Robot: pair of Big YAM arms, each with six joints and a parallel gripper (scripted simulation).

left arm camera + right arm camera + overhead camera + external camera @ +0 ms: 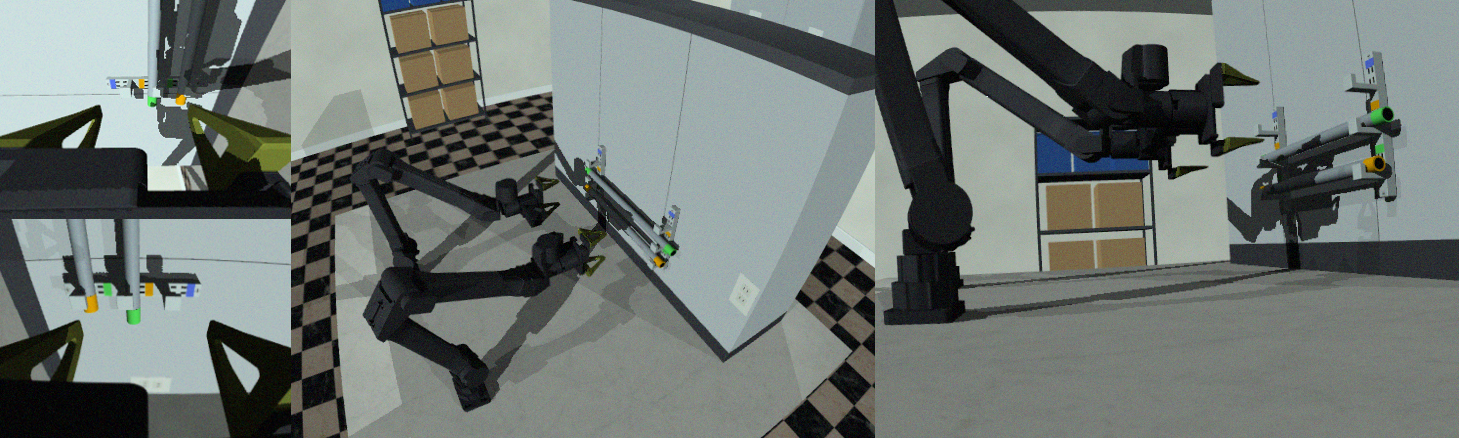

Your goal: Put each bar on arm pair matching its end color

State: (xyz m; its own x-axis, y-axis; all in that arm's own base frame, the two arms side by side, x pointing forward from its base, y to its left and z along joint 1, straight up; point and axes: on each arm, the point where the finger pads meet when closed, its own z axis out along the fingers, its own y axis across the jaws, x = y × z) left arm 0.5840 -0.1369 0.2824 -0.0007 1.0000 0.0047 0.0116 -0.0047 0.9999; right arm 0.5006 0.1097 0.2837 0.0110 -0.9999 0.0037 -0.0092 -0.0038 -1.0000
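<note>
The green-ended bar (668,249) (1335,132) (152,49) (132,268) lies on the middle pair of rack arms, under the orange labels (1375,105) (149,289). The orange-ended bar (660,261) (1337,172) (181,100) (80,258) lies on the lowest pair, under the green labels (1380,149) (107,289). The top pair, under the blue labels (1370,63) (190,289), is empty. My left gripper (558,194) (145,109) is open and empty, away from the rack's far end. My right gripper (604,245) (1261,111) (145,327) is open and empty, in front of the rack, touching nothing.
The rack is fixed to a pale wall panel (756,150), with a white outlet (744,294) beyond the rack's near end. The two grippers are close side by side. A shelf with boxes (425,107) stands far behind the left arm.
</note>
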